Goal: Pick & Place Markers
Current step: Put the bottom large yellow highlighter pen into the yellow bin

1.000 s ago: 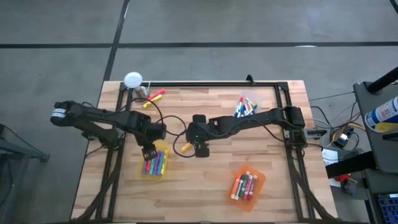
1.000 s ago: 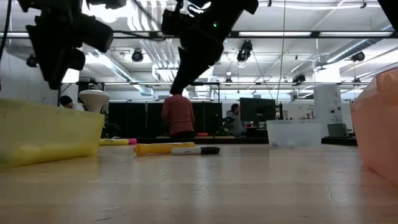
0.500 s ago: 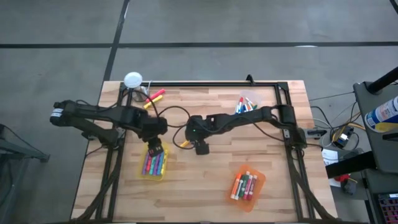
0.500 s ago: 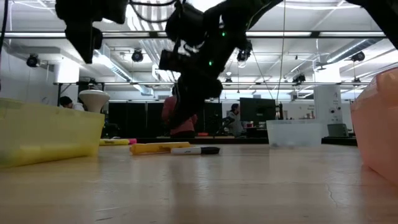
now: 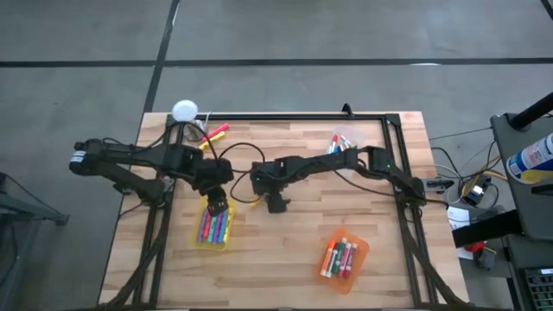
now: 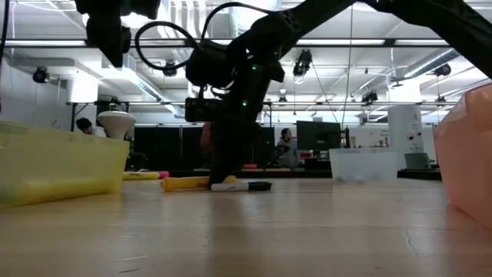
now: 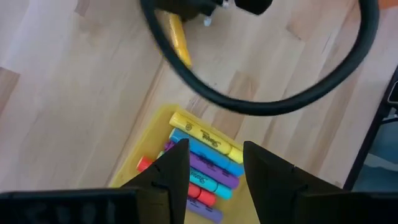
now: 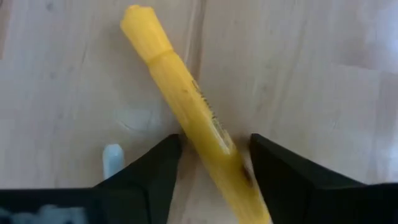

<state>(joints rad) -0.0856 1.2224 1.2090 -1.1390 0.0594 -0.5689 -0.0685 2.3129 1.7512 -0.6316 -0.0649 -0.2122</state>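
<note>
Two jaws: our right gripper (image 8: 208, 158) has dropped, open, astride the yellow plastic marker (image 8: 180, 106); left gripper's (image 7: 211, 165) open, empty.

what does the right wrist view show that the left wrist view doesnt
Only the right wrist view shows the right gripper up close: its dark fingers straddle the yellow capped marker lying on the wooden table, with a small white object beside it whose identity I cannot tell.

Only the left wrist view shows the left gripper, fingers apart and empty, above the translucent yellow plastic bin holding yellow, blue, purple and red markers, plus a looping black cable.

Both show that same yellow marker and the wooden tabletop.
</note>
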